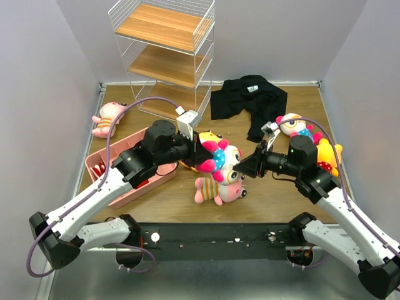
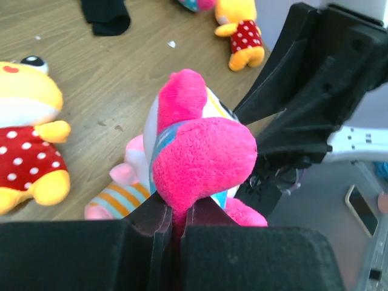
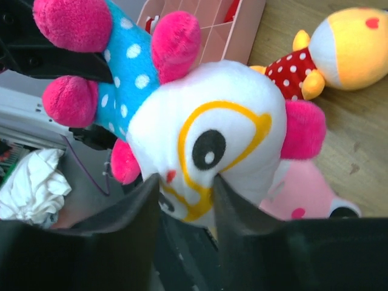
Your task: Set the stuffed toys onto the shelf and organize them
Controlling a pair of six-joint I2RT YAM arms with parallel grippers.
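Note:
A white-faced doll with yellow glasses and a blue dotted outfit (image 1: 224, 156) hangs between both grippers above the table. My left gripper (image 2: 173, 212) is shut on one of its pink limbs (image 2: 203, 157). My right gripper (image 3: 185, 188) is opening around its white face (image 3: 212, 139), fingers on either side. A pink striped doll (image 1: 219, 189) lies right below it, and a yellow polka-dot doll (image 1: 209, 137) lies under the left gripper (image 1: 200, 150). The wire shelf (image 1: 165, 50) stands at the back, its boards bare.
A pink compartment tray (image 1: 125, 169) sits under the left arm. Another pink doll (image 1: 109, 119) lies at far left. A second white-faced doll (image 1: 294, 125) and a yellow doll (image 1: 328, 156) lie at right. A black garment (image 1: 250, 100) lies at the back.

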